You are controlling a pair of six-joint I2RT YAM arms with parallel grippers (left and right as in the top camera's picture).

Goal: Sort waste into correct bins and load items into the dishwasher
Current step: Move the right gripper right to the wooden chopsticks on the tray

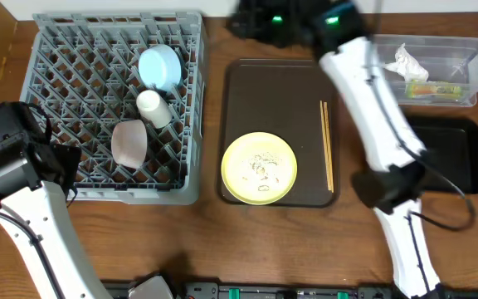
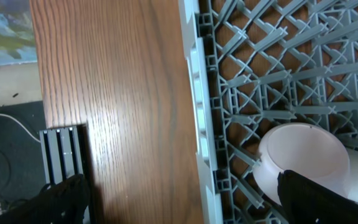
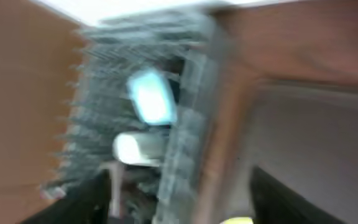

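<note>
Right now my left gripper hangs with fingers apart over the left edge of the dish rack, beside the white bowl. My right gripper, blurred, looks spread too. The yellow plate lies on the brown tray, chopsticks to its right.

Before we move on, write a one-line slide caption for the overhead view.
Grey dish rack holds blue bowl, white cup and white bowl; yellow plate and chopsticks wait on the brown tray.
</note>
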